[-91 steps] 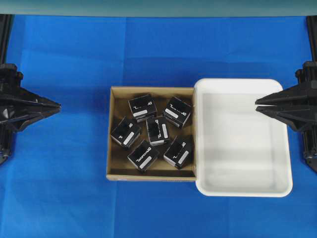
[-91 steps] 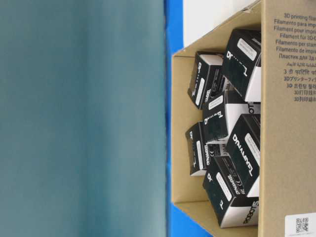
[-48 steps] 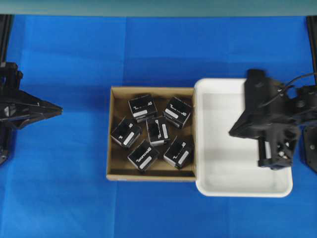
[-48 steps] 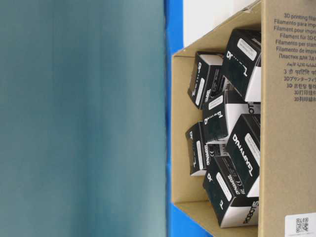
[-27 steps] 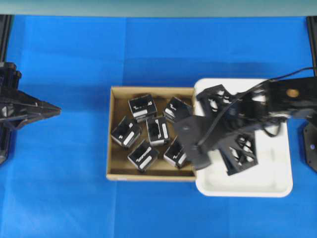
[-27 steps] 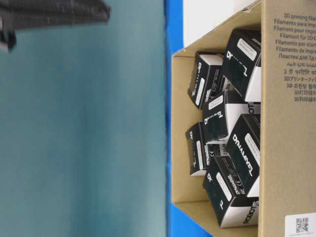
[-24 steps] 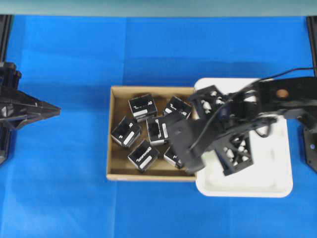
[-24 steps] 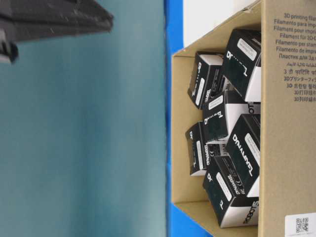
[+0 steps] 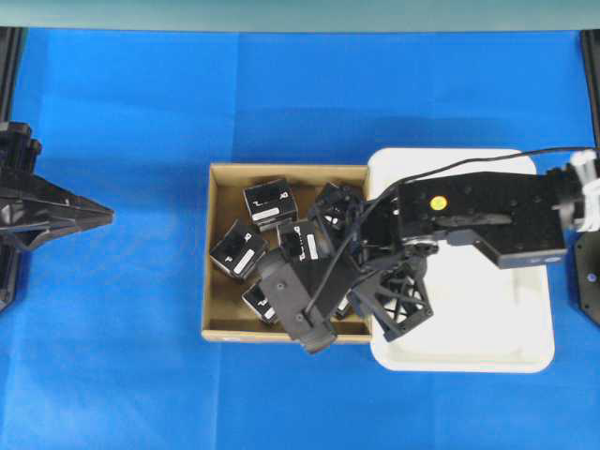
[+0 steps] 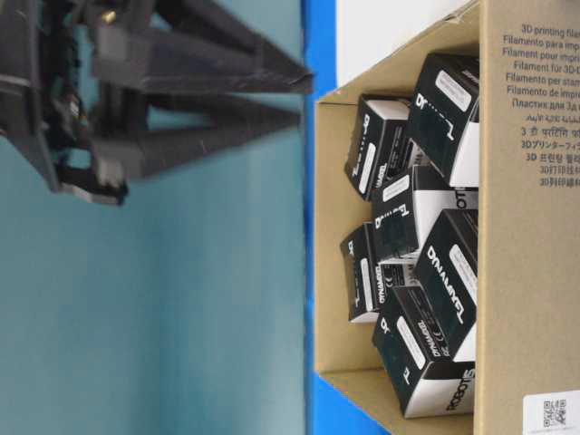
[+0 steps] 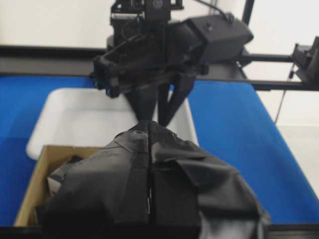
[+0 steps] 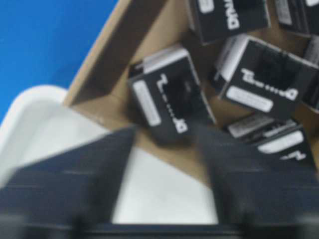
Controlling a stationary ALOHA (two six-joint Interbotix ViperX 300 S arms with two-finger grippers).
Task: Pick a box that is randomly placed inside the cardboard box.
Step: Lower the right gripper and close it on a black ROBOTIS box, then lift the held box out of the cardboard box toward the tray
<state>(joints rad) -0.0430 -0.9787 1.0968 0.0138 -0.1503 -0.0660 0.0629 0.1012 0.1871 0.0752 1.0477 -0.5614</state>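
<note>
The brown cardboard box point(image 9: 215, 281) holds several black cartons with white labels, such as the box point(image 9: 270, 203) at its back. My right gripper point(image 9: 305, 309) is blurred. It hangs open above the box's near right part with nothing between its fingers. In the right wrist view the open gripper point(image 12: 164, 132) frames a labelled black box point(image 12: 169, 104) lying just beyond the fingertips, apart from them. The table-level view shows the same gripper point(image 10: 304, 101) spread above the cardboard box point(image 10: 526, 272). My left gripper point(image 9: 108, 214) rests shut at the far left, its fingers pressed together point(image 11: 149, 124).
A white plastic tray point(image 9: 487, 352) stands against the cardboard box's right wall, and my right arm point(image 9: 478, 216) stretches across it. Blue cloth point(image 9: 141, 375) covers the table around both containers. The left wrist view shows the tray point(image 11: 60, 109) beyond the cardboard box point(image 11: 32, 186).
My right arm has swung left from over the white tray to over the cardboard box, and its jaws have opened. The left arm and the cartons have stayed put.
</note>
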